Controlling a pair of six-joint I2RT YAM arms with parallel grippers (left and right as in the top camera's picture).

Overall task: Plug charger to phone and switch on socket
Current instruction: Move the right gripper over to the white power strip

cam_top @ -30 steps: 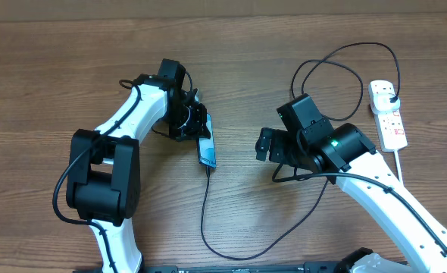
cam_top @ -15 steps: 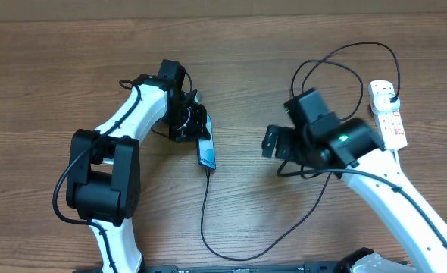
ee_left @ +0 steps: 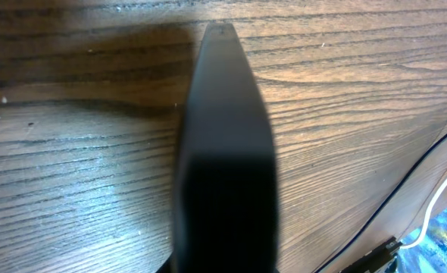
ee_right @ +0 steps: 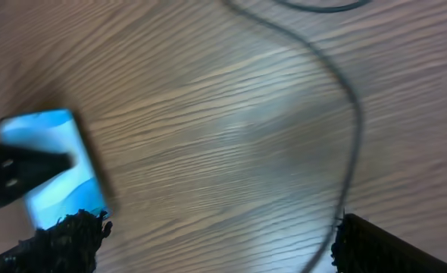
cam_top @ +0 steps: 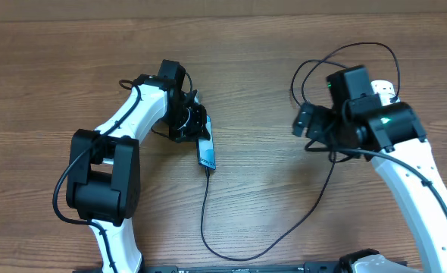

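The phone (cam_top: 207,152) is held tilted in my left gripper, its blue screen facing up. The charger (cam_top: 205,212), a thin black cable, is plugged into the phone's near end, loops along the table front, then rises to the right. My left gripper (cam_top: 200,127) is shut on the phone, resting at the phone's far end. In the left wrist view the shut fingers (ee_left: 225,152) sit over bare wood with the phone (ee_left: 445,227) edge-on in the middle. My right gripper (cam_top: 305,121) hangs open over the table, left of the socket (cam_top: 383,89), which the arm mostly hides.
The charger's far part makes loops (cam_top: 337,68) on the table behind the right arm. The right wrist view is blurred: it shows the phone (ee_right: 53,163) at the left, a run of cable (ee_right: 348,106) and my open right gripper (ee_right: 220,250).
My right arm has swung right and away from me, from the middle of the table towards the socket, jaws still open. Left arm and phone have not moved.
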